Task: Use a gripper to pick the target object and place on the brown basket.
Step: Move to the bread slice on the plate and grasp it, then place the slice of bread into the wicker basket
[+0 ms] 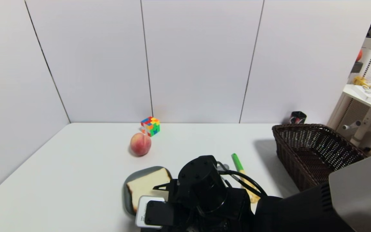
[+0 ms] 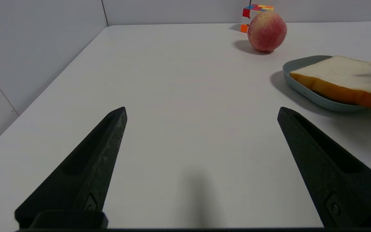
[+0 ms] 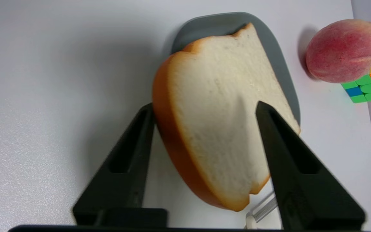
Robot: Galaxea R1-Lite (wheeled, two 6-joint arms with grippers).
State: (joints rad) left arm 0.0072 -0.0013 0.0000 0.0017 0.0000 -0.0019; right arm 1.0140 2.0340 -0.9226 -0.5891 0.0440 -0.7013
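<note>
Bread point(image 3: 217, 119), a thick white slice with an orange-brown crust, sits tilted over the grey plate point(image 3: 275, 54) near the front edge of the white table point(image 1: 76, 167), its near end raised off the plate. The right gripper point(image 3: 204, 108) has it: one black finger point(image 3: 127, 154) presses the crust edge, the other finger point(image 3: 288, 154) lies on the white face, so the jaws are closed on the slice. In the head view the black arm covers much of the bread and the plate's near side, and one of the gripper's tips shows over the bread there. A green-handled tool with a wider yellow end is partly covered by the cable. No writing is readable anywhere.

The left gripper point(image 2: 201, 111) hovers low over bare table toward the front left, fingers spread wide, holding nothing. A peach point(image 1: 140, 144) and a colourful puzzle cube point(image 1: 150, 126) stand close together near the back edge. The brown basket point(image 1: 314, 151) sits by the right edge, its near corner cut off by the robot's body.
</note>
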